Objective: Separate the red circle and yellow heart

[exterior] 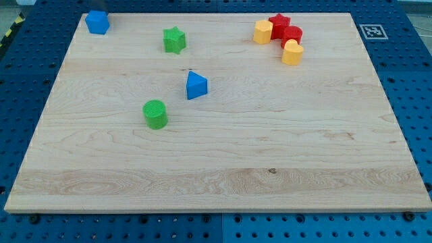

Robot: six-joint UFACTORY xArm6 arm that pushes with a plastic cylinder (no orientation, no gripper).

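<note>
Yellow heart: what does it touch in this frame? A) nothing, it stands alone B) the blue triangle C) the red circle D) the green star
C: the yellow heart sits pressed against the red circle just above it in the cluster at the view's top right; my tip is not in view.

The light was bright and even across the pale wooden board, with no glare on it. Small soft shadows lay close beside the blocks, as under the green cylinder near the board's middle. Focus was sharp to the board's edges, without blur.
</note>
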